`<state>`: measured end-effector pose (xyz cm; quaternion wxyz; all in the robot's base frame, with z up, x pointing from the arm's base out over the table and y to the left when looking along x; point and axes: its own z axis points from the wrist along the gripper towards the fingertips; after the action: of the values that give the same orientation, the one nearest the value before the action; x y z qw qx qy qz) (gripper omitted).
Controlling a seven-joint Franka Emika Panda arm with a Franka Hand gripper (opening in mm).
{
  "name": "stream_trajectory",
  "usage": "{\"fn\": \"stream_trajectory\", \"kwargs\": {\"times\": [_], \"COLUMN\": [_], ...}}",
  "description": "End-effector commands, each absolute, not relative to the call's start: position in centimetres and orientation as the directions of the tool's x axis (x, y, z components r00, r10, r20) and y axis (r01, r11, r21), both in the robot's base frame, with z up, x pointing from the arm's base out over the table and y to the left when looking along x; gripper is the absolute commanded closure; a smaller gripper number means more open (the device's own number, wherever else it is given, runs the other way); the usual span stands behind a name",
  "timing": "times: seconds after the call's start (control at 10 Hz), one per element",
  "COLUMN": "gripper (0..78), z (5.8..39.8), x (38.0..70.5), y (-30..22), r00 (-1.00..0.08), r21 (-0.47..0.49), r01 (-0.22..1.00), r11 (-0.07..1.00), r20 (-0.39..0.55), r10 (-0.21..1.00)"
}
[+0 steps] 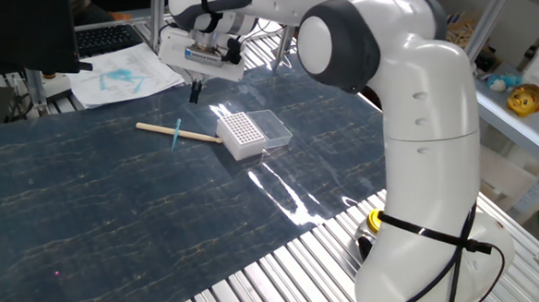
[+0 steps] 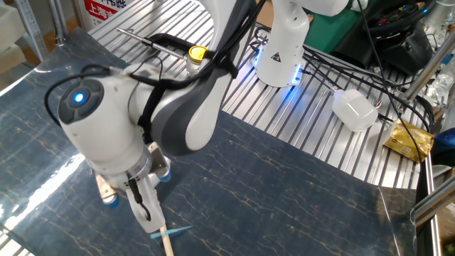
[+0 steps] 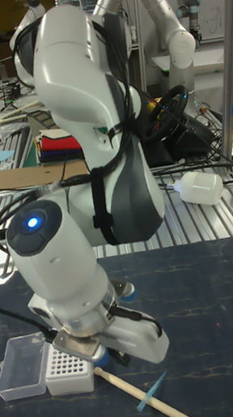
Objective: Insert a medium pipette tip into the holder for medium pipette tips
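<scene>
— Teal, that sliver? The medium pipette tip lies across the wooden stick on the dark marbled mat, near the holder for medium pipette tips.

— Yes. The gripper hangs above and beyond it, empty; the fingers are shut.

— Risk?

— Propped on that stick, the tip could roll or flick away under a clumsy pinch, or the stick gets grabbed too.

— Busy lab: ribbed metal table, cables, another robot behind.

One pipette tip, one holder, one wooden stick.
</scene>
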<state>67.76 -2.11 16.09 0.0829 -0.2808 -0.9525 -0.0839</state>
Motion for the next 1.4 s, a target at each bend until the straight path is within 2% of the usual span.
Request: {"fn": "stream_trajectory", "kwargs": {"times": [0.1, 1.0, 1.4], "gripper": [77.6, 77.6, 77.6], "z": [14.71, 14.35, 14.35], "x": [68.35, 68.91, 68.91], "y": [-2.30, -2.46, -2.46], "r00": [-0.826, -0.802, -0.779], "r21": [0.120, 0.122, 0.134], "r01": [0.553, 0.584, 0.606], "r11": [0.824, 0.803, 0.784], "r20": [0.207, 0.238, 0.298], "r10": [0.524, 0.548, 0.551]}}
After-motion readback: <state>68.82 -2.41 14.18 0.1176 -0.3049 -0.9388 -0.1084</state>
